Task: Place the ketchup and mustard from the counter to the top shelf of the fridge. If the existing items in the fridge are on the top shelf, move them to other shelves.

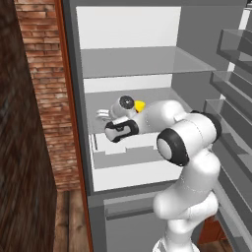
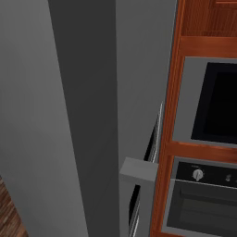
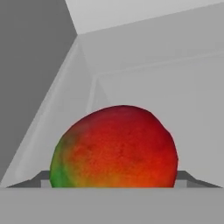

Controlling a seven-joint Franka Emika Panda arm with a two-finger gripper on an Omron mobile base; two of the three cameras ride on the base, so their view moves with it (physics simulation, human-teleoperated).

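The mango (image 3: 116, 148) is cut off at its underside in the hand view. In the left base view the robot's arm (image 1: 167, 118) hides most of a yellow thing (image 1: 140, 105) on the fridge shelf (image 1: 147, 64), too little showing to name.

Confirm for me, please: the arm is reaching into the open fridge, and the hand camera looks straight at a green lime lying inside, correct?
Not quite. The arm does reach into the open fridge, but the fruit in front of the hand is no green lime: the hand view shows a large rounded mango, mostly red and orange, with just a green patch at its lower left.
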